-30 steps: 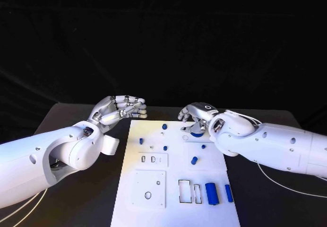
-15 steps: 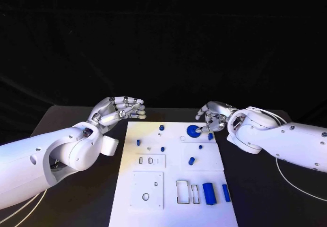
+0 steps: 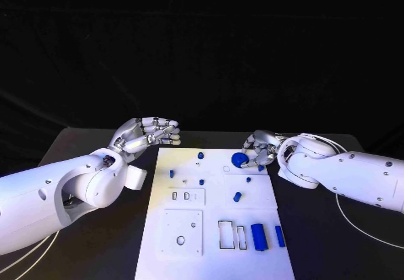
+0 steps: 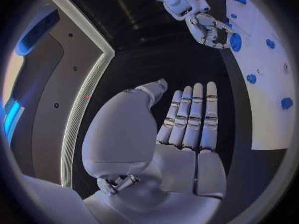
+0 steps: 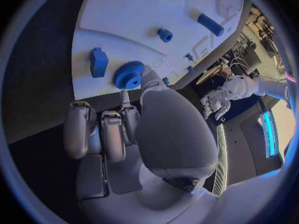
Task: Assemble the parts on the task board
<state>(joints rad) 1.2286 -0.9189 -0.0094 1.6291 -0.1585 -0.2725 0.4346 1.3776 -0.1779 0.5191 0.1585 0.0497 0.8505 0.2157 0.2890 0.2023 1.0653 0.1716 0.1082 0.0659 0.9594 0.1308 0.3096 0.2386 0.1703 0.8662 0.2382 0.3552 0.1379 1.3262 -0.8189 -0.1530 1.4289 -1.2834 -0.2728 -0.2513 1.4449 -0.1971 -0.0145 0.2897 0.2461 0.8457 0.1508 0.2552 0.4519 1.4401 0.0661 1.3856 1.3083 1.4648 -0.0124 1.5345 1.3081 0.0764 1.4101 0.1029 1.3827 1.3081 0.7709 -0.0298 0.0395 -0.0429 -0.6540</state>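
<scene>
The white task board [image 3: 215,210] lies lengthwise in the middle of the table. My right hand [image 3: 259,150] is at its far right corner and pinches a blue gear [image 3: 239,158] between thumb and finger, just above the board. The gear [image 5: 129,74] is close to a small blue block [image 5: 98,62]. My left hand [image 3: 149,133] hovers off the board's far left corner, holding nothing, with its fingers [image 4: 190,115] stretched out side by side. Across the board from it are the right hand [image 4: 209,27] and the gear [image 4: 235,41].
Several blue parts lie on the board: a peg [image 3: 201,155], a small piece [image 3: 171,173], a slanted piece [image 3: 237,196] and two long blocks [image 3: 259,237] beside rectangular slots [image 3: 226,234]. Black table [image 3: 320,233] flanks the board.
My right hand has drawn back to the right off the board's far end, uncovering the blue gear, and now holds it slightly raised. The left hand has stayed put.
</scene>
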